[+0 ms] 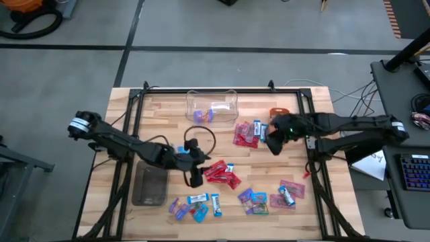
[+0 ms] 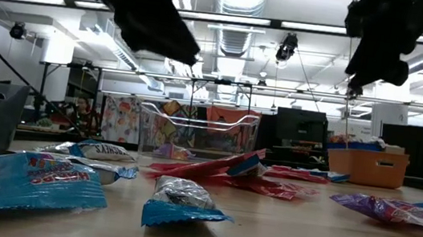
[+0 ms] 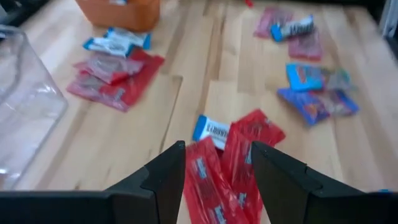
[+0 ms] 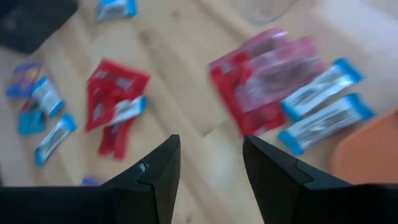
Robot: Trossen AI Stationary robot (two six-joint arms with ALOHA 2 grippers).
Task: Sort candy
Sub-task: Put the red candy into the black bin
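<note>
Right gripper hides part of the orange bowl

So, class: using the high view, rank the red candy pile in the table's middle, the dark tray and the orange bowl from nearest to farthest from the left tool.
Measured from the left tool:
1. Red candy pile: just beside the tool, toward the table's middle.
2. Dark tray: on the tool's other side, toward the left edge.
3. Orange bowl: far across, at the back right, near the right tool.

Wrapped candy lies scattered flat in red, blue, purple clusters.
</note>
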